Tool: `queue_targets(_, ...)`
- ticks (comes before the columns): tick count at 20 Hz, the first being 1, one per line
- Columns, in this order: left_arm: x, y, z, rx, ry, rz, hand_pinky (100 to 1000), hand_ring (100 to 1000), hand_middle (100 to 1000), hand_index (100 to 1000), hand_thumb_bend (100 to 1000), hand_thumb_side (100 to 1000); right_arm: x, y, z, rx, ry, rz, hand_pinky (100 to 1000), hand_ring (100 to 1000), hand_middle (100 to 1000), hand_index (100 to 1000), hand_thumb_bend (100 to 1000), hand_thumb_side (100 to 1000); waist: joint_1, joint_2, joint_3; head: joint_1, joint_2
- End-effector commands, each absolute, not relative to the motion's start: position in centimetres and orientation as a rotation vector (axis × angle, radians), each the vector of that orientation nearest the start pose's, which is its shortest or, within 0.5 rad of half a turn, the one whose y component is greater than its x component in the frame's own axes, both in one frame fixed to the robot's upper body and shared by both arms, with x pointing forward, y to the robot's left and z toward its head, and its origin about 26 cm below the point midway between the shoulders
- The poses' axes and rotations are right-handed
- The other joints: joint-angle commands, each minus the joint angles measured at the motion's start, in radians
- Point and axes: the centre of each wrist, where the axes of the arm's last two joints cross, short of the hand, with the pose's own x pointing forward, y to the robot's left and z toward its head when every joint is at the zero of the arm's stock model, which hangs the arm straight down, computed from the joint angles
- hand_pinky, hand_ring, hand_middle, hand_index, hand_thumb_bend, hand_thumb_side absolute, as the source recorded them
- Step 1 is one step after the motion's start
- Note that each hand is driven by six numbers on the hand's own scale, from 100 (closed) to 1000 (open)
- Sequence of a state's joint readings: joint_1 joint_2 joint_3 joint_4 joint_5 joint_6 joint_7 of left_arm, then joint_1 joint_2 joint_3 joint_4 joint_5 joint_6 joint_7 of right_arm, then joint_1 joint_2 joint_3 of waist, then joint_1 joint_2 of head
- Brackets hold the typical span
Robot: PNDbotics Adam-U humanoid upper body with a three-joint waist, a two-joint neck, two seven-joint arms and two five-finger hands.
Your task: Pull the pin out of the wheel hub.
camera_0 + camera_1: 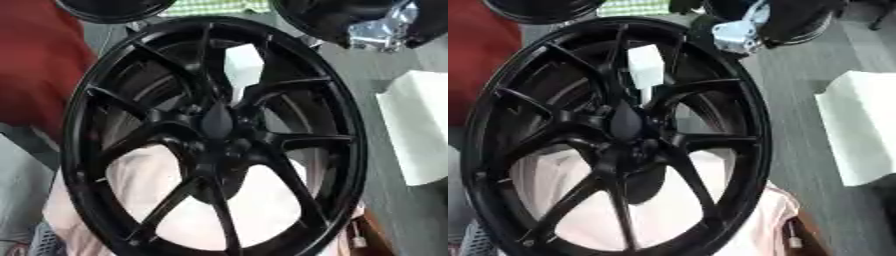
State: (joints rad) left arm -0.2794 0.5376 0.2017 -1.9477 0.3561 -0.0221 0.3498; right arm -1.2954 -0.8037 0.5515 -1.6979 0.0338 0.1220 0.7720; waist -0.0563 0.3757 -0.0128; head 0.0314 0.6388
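A large black spoked wheel [341, 150] lies roughly flat and fills both views, leaning a little. At its hub sits a dark grey pointed piece [217, 120], which may be the pin's end; I cannot tell more. A white block [645, 62] with a thin stem running down toward the hub shows between the upper spokes. At the top right a black arm with a silver part [737, 30], seemingly my right hand, hangs behind the rim and apart from the hub. My left hand shows in neither view.
A pale pink cloth [262, 200] lies under and behind the wheel. A red mass [35, 65] stands at the left, a white box [420, 125] at the right on grey floor. Another black wheel [114, 10] shows at the top left.
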Motion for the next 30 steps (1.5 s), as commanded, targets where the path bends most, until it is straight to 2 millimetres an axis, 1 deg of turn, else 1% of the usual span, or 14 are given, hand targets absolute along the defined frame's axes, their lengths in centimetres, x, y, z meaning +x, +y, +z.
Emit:
queue_targets(1,29.2,34.7,23.9,0.319,-2.323,0.184,706,710,638,731,169,680,33.2,-15.5,42.5,0.618,2.327,-2.659,854,847,782,844,173,495,0.002,-0.018,0.005,-0.008,-0.007)
queue_targets(4,29.3,34.6,24.0,0.314,-2.322,0.191,706,710,638,730,169,680,33.8,-14.8,42.2,0.614,2.346,-2.66,857,850,785,850,204,488,-0.001,-0.015,0.012,-0.014,-0.007)
queue_targets(6,29.3,34.6,24.0,0.311,-2.322,0.193,706,710,638,730,168,681,34.2,-14.4,42.0,0.607,2.347,-2.669,861,854,788,856,248,459,-0.004,-0.014,0.016,-0.019,-0.006)
queue_targets(7,29.3,34.6,24.0,0.31,-2.322,0.194,706,711,638,730,168,682,34.3,-14.2,41.9,0.605,2.346,-2.674,864,857,788,859,281,426,-0.005,-0.013,0.018,-0.02,-0.005)
queue_targets(10,29.3,34.5,24.0,0.307,-2.323,0.196,707,711,638,730,168,683,34.7,-13.7,41.6,0.605,2.331,-2.693,868,861,787,861,326,387,-0.008,-0.01,0.023,-0.027,-0.005)
queue_targets(11,29.3,34.5,24.0,0.306,-2.324,0.197,707,711,639,731,167,683,34.9,-13.6,41.5,0.599,2.33,-2.701,873,863,786,862,347,339,-0.009,-0.009,0.025,-0.027,-0.004)
queue_targets(12,29.3,34.5,24.1,0.304,-2.325,0.197,707,711,639,731,167,683,35.0,-13.6,41.4,0.59,2.325,-2.711,874,863,786,863,352,333,-0.01,-0.009,0.026,-0.028,-0.004)
queue_targets(13,29.4,34.5,24.1,0.303,-2.325,0.197,707,711,639,731,167,684,35.2,-13.5,41.3,0.584,2.321,-2.719,876,865,786,864,368,263,-0.011,-0.008,0.027,-0.028,-0.005)
queue_targets(14,29.4,34.5,24.1,0.303,-2.325,0.197,707,711,639,731,167,684,35.4,-13.6,41.2,0.581,2.319,-2.725,877,865,785,863,376,233,-0.012,-0.007,0.028,-0.028,-0.005)
queue_targets(15,29.4,34.5,24.1,0.302,-2.325,0.198,707,711,639,731,167,685,35.5,-13.6,41.2,0.583,2.319,-2.73,879,866,786,864,397,173,-0.013,-0.005,0.029,-0.028,-0.004)
queue_targets(16,29.4,34.4,24.1,0.301,-2.325,0.198,707,711,639,731,167,686,35.6,-13.6,41.1,0.588,2.319,-2.735,880,867,787,864,402,161,-0.014,-0.004,0.03,-0.028,-0.004)
queue_targets(17,29.4,34.4,24.1,0.3,-2.325,0.198,707,711,639,731,167,686,35.7,-13.6,41.0,0.594,2.32,-2.738,881,867,787,864,412,127,-0.015,-0.003,0.031,-0.028,-0.003)
queue_targets(25,29.4,34.3,24.1,0.291,-2.327,0.196,707,711,639,731,165,691,36.5,-13.5,40.4,0.615,2.355,-2.734,881,868,787,865,413,161,-0.02,0.009,0.038,-0.029,0.0)
queue_targets(30,29.5,34.2,24.1,0.284,-2.327,0.198,707,711,638,730,163,696,37.0,-13.7,40.0,0.637,2.38,-2.73,880,866,786,863,405,185,-0.023,0.021,0.045,-0.031,0.001)
